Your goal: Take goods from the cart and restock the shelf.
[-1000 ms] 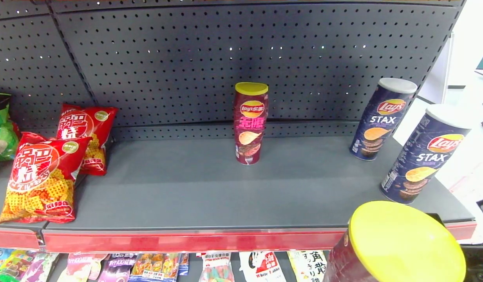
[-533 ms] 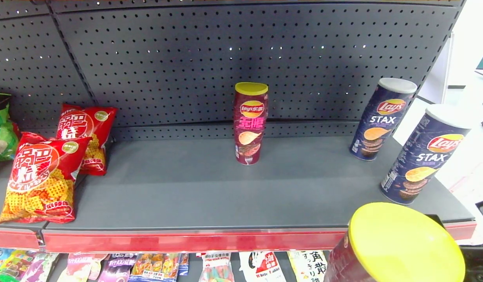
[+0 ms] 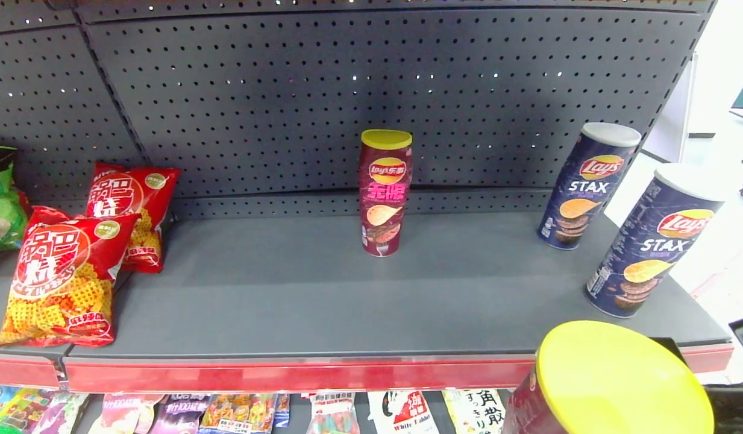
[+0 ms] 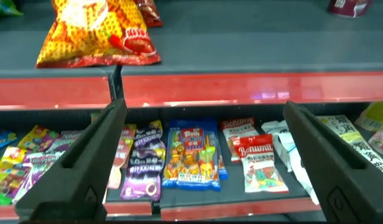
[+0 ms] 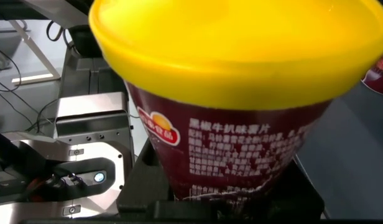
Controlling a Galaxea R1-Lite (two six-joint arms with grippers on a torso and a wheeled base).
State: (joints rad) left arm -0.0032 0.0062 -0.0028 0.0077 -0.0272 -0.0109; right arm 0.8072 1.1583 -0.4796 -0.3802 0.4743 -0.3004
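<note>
Fingers (image 4: 86, 168) of the left gripper (image 4: 204, 106) are spread wide with nothing between them. It hangs in front of the shelf's red edge strip (image 3: 287, 374), facing the packets (image 4: 191, 155) on the lower shelf.

At the right gripper (image 5: 232, 193), dark fingers (image 5: 148, 186) flank the lower end of the held can (image 5: 235, 143). They appear to pinch it, though the contact itself is mostly hidden behind the can. This maroon can with a yellow lid (image 3: 618, 380) is upright and aloft, just in front of the strip towards the right end of the shelf (image 3: 275, 301), not yet over the shelf board.

A matching shelf can (image 3: 383, 193) stands upright near the middle, close to the pegboard (image 3: 287, 90). Two blue cans stand at the right end: one at the back (image 3: 585, 184) and one nearer the front (image 3: 651, 241). Both are well apart from the shelf can.

At the left end, two red bags lean one behind the other, the front bag (image 3: 64, 277) overlapping the back bag (image 3: 133, 214). A green bag (image 3: 0, 205) sits at the far left edge beside them.
</note>
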